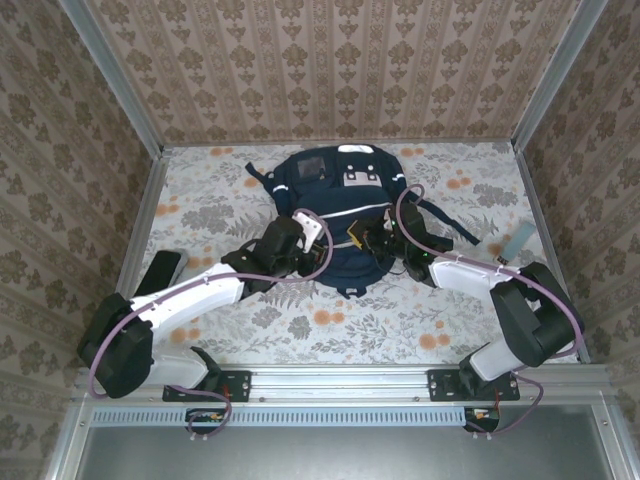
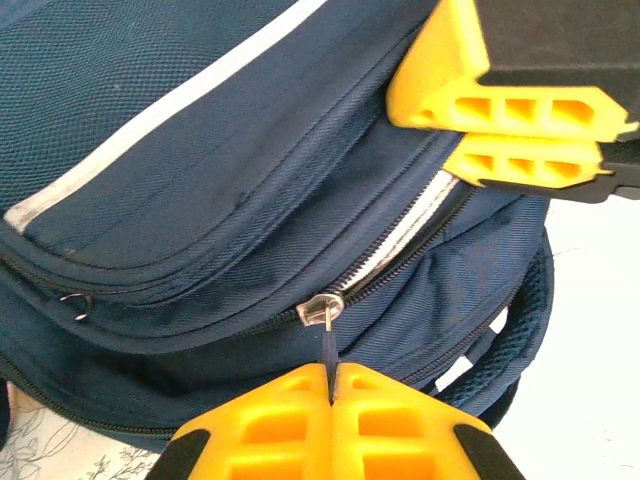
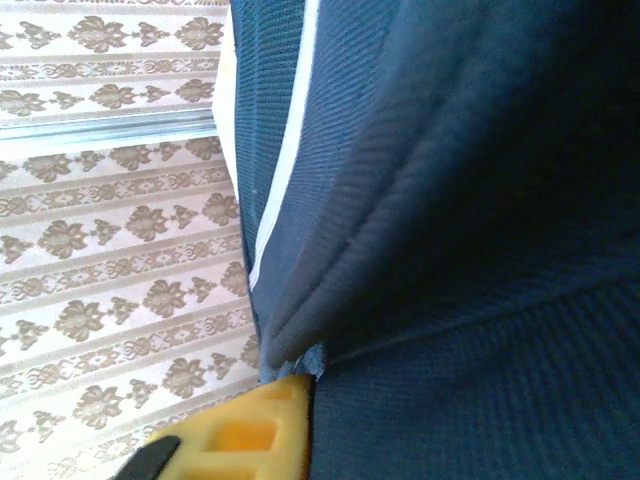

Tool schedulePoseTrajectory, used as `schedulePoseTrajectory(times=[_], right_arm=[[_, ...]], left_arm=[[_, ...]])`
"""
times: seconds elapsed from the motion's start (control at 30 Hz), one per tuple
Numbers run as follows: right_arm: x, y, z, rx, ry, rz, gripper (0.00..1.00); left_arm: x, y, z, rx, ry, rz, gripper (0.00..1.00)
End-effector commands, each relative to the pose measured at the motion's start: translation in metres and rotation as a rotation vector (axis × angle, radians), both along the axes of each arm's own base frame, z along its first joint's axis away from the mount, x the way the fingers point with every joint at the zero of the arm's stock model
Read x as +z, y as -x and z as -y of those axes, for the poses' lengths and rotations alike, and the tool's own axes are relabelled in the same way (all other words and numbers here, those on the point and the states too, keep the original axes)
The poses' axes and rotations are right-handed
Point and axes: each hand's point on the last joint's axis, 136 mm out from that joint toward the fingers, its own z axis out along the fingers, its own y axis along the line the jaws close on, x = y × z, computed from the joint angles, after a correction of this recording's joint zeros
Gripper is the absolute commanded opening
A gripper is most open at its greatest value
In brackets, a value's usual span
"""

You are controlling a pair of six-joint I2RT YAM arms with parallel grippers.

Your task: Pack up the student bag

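Your student bag [image 1: 335, 215] lies mid-table [image 1: 330, 325], toward the far side, between both arms. Your left gripper [image 2: 331, 385] is clamped on the zipper pull [image 2: 328, 335] at the bag's near edge. Your right gripper [image 2: 425, 135] pinches bag fabric just beside the zip.
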Motion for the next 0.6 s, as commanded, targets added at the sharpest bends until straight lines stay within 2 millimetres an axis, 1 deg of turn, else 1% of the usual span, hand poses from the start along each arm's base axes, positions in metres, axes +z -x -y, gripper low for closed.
schedulePoseTrajectory(times=[0.0,0.1,0.2,0.27,0.33,0.43,0.57], right_arm=[[0.011,-0.009,0.011,-0.056,0.082,0.045,0.11],[0.015,-0.008,0.019,-0.074,0.110,0.062,0.10],[0.019,-0.007,0.020,-0.071,0.118,0.075,0.10],[0.019,-0.007,0.019,-0.063,0.118,0.075,0.09],[0.020,-0.007,0.015,-0.048,0.108,0.080,0.08],[0.025,-0.010,0.003,0.011,0.093,0.094,0.08],[0.029,-0.016,-0.027,0.133,0.074,0.104,0.08]], left_arm=[[0.009,-0.015,-0.023,0.096,-0.019,0.034,0.00],[0.001,-0.026,-0.047,0.187,-0.059,0.024,0.00],[-0.009,-0.039,-0.070,0.296,-0.060,0.000,0.00],[-0.014,-0.047,-0.080,0.356,-0.051,-0.010,0.00],[-0.020,-0.053,-0.086,0.393,-0.048,-0.018,0.00],[-0.023,-0.066,-0.090,0.425,-0.039,-0.011,0.00],[-0.021,-0.092,-0.100,0.489,-0.032,0.009,0.00]])
